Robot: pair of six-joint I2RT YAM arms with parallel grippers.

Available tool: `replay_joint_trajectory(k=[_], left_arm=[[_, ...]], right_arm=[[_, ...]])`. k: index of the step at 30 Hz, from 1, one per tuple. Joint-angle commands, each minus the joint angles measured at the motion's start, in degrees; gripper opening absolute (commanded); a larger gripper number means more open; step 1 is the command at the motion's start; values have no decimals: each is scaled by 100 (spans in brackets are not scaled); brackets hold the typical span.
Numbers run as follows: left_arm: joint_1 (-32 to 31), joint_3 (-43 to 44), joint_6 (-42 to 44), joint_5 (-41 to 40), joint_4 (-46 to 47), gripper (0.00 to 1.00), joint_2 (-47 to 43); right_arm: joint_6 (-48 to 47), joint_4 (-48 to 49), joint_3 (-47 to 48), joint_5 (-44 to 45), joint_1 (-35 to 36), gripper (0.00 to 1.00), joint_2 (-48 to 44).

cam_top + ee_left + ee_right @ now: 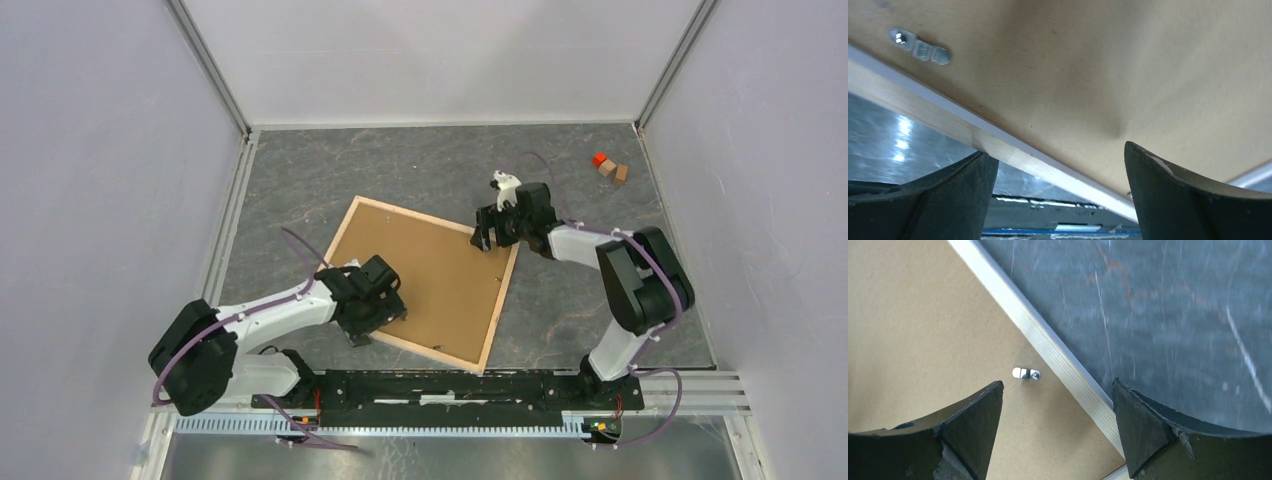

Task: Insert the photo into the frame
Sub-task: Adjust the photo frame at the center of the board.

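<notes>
The frame [502, 305] lies back-up on the table, a pale wood rail around the brown backing board [440, 275]. The photo is not in view. My left gripper [362, 336] is open at the frame's near left rail; in the left wrist view [1055, 150] one finger is outside the rail [923, 112] and one over the board [1073, 65]. My right gripper [485, 238] is open at the frame's far right corner; in the right wrist view [1057, 384] its fingers straddle the rail [1048, 347] just above the board [923, 330]. Neither holds anything.
Small metal turn clips sit on the board near the rails [920, 47] [1026, 373]. Orange and wooden blocks [610, 167] lie at the back right. Grey walls close in the table on three sides. The arms' base rail [450, 385] runs along the near edge.
</notes>
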Motion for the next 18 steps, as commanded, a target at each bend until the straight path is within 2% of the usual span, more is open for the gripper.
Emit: replay_joint_trajectory(k=[1,6,9,13,15,18], left_arm=[[999,369,1683,-399,793,99,492],[1908,1207,3157,-70,764,94,1175],[2136,1599,3805,-33,572,92,1534],[2313,1822,4435,30,332,87,1776],[2320,1825,4579,67,292,83,1770],[2322,1768,4619,108,295,78,1681]], right_arm=[[905,265,-1210,-686,194,84,-918],[1251,736,-2539,-576,403,82,-1717],[1215,439,-2823,-229,598,81,-2094],[751,-362,-2586,788,663,83,-2742],[426,-764,-2239,1321,669,83,-2748],[97,-1094,-1727,1646,672,82,-2502]])
